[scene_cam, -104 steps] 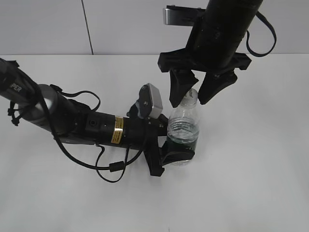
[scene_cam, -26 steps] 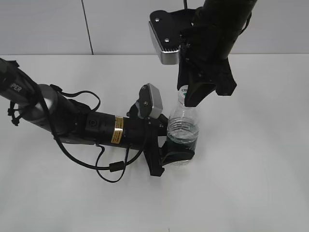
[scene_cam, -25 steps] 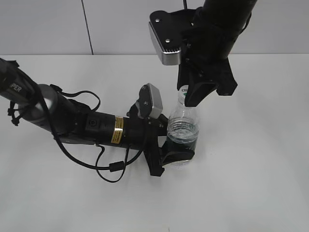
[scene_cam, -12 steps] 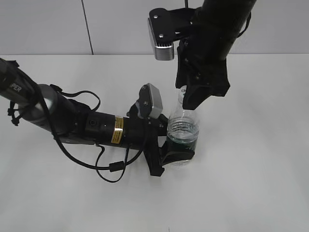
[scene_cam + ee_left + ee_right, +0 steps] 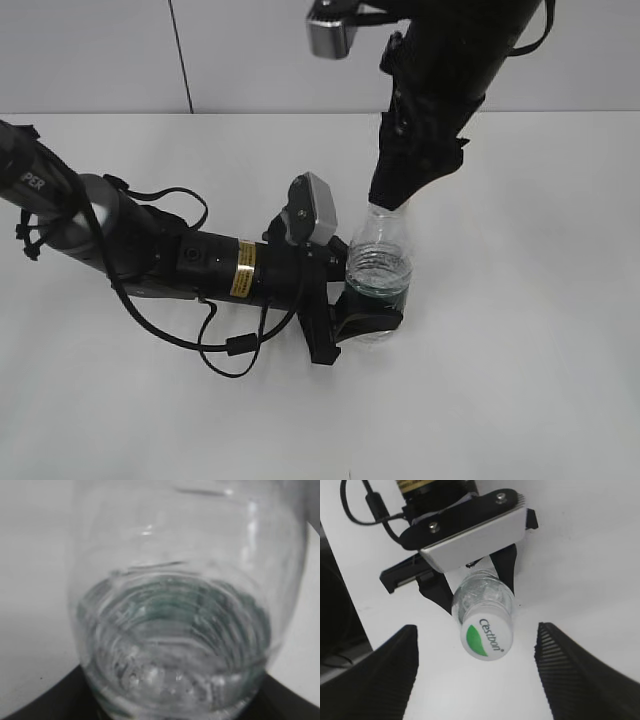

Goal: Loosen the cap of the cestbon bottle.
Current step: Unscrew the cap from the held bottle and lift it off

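Note:
The cestbon bottle (image 5: 378, 262) stands upright on the white table, clear with a dark green label band. My left gripper (image 5: 366, 318) is shut on its lower body; the bottle fills the left wrist view (image 5: 170, 630). My right gripper (image 5: 392, 196) hangs straight over the neck and hides the cap in the exterior view. In the right wrist view the cap (image 5: 487, 638), white with a green leaf and "Cestbon" lettering, sits between the fingers of the right gripper (image 5: 476, 628). The fingers are wide open, with clear gaps on both sides.
The left arm (image 5: 170, 255) lies across the white table (image 5: 520, 330) from the left, with a looping black cable (image 5: 232, 350) beside it. A grey wall (image 5: 90, 55) runs along the back.
My right wrist has turned back about the bottle's neck, and its camera housing has swung up to the top. The bottle and the left arm have not moved.

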Robot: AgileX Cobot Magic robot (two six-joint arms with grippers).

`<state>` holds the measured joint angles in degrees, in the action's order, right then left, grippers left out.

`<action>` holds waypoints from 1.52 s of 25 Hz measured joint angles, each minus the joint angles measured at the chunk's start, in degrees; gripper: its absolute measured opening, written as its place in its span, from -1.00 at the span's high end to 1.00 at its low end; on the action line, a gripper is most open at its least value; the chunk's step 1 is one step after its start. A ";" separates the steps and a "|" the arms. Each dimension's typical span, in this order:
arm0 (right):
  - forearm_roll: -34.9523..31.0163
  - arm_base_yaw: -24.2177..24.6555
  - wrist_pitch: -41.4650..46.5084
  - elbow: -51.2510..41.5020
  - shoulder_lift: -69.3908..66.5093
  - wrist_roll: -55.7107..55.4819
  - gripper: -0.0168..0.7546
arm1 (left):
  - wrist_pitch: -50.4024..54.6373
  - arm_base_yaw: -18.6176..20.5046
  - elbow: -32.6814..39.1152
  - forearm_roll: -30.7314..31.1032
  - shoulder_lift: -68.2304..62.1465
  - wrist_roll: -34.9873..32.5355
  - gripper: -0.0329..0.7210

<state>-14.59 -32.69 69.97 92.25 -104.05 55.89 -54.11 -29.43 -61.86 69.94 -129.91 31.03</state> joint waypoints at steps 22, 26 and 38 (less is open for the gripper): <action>1.14 0.00 0.00 -0.45 -0.32 -60.67 -0.48 | 0.16 0.00 0.00 0.00 0.10 0.00 -0.17; 2.68 0.00 0.00 -0.45 -0.32 -62.32 -0.48 | 0.28 0.00 0.00 0.06 0.17 0.00 -0.17; 0.23 0.00 0.00 -0.45 -3.35 -63.33 -0.20 | 0.34 0.00 0.00 0.10 0.17 0.00 -0.17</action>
<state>-14.36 -32.69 69.97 91.80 -107.40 -7.44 -53.77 -29.43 -61.86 70.04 -129.74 31.03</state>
